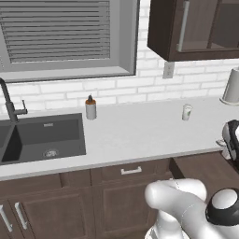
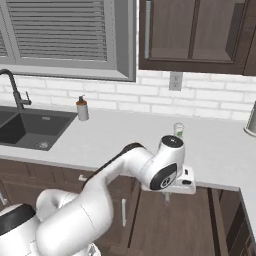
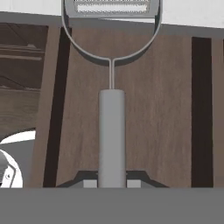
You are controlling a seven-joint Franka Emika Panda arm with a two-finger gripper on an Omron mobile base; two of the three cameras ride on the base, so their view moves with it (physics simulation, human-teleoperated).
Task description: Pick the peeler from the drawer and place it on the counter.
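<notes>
Claw is gripping the handle of the peeler at the bottom centre of the hand view, with its blade head reaching the top edge. Below it the brown floor of the drawer is showing. By my judgement the pick is made; next comes carrying the peeler onto the counter and releasing it there.

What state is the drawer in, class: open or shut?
Open. The drawer juts out below the counter, its brown floor exposed under the peeler.
</notes>
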